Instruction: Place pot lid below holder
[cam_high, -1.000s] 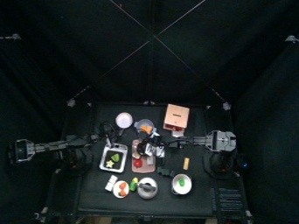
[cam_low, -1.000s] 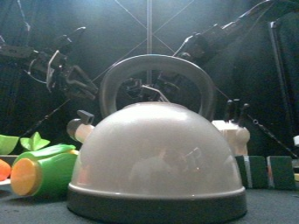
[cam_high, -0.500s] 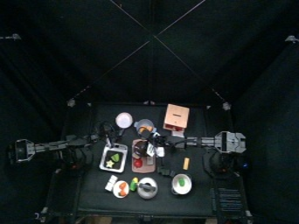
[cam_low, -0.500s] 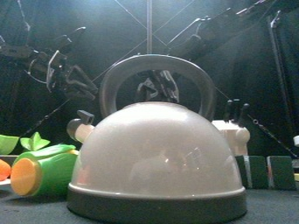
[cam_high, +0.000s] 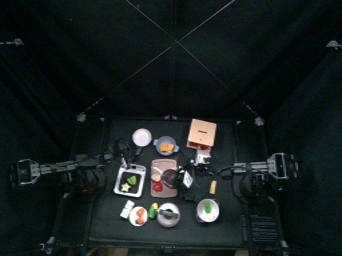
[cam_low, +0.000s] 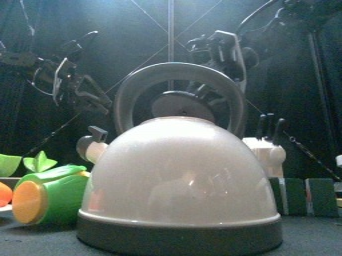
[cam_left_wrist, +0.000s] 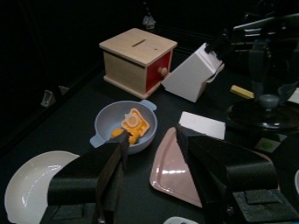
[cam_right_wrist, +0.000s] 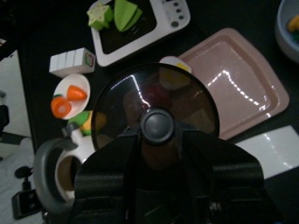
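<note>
The small black desk (cam_high: 100, 205) carries a crowd of kitchen things. The right arm reaches in over its middle, while the left arm rests near the left edge with its fingers (cam_left_wrist: 111, 179) apart and nothing between them. The white knife holder (cam_left_wrist: 193, 70) stands toward the back, beside a wooden box. The round dark glass pot lid (cam_right_wrist: 156, 92) is held up over the desk's middle, above the right part of the flat pink board (cam_right_wrist: 239, 70), on the holder's front-left side. No pot sits under it. Its black knob (cam_right_wrist: 156, 125) points up at the right gripper (cam_left_wrist: 267, 68), whose fingers are closed on it, holding the lid. Being round, the lid offers only that knob, so the right arm, much the nearer, holds it there.
</note>
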